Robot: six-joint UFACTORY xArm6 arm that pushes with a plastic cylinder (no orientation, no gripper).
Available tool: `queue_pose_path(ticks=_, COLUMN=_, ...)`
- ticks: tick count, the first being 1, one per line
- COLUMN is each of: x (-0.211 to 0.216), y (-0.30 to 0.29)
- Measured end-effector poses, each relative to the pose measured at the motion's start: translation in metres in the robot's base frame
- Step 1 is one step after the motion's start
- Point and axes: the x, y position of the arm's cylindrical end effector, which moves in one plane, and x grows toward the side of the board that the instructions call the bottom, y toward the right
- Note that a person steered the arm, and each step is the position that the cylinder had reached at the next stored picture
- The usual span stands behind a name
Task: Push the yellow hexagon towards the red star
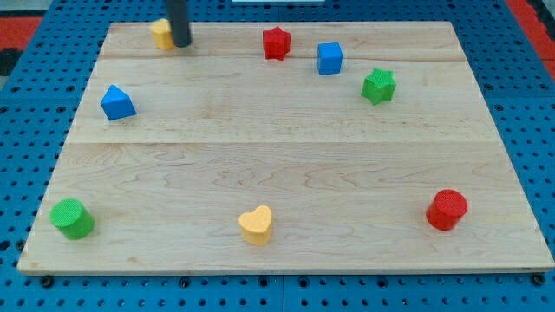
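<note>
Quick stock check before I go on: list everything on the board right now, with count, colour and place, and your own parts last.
yellow hexagon: 1, yellow, top left of the board, partly hidden by the rod
red star: 1, red, top edge near the middle
blue cube: 1, blue, just to the view's right of the red star
green star: 1, green, upper right, below and right of the blue cube
blue triangle: 1, blue, left side, upper half
green cylinder: 1, green, bottom left corner
yellow heart: 1, yellow, bottom edge near the middle
red cylinder: 1, red, bottom right
wooden board: 1, light wood, on a blue pegboard
my tip: 1, dark rod, against the yellow hexagon's right side
</note>
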Motion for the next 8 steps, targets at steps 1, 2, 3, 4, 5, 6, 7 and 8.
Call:
queue_pose_path(ticks=1, x=0.001, y=-0.04)
queue_pose_path(ticks=2, x=0.033, y=-0.042)
queue_pose_path(ticks=3, x=0.058, y=-0.114)
queue_pose_path(ticks=4, x=0.056, y=-0.121)
queue_pose_path(ticks=5, x=0.003, y=-0.114)
queue_pose_path(ticks=6, x=-0.043, y=-0.084)
queue_pose_path(ticks=7, x=-0.042, y=-0.055)
queue_pose_path(ticks=8, x=-0.029, y=0.003)
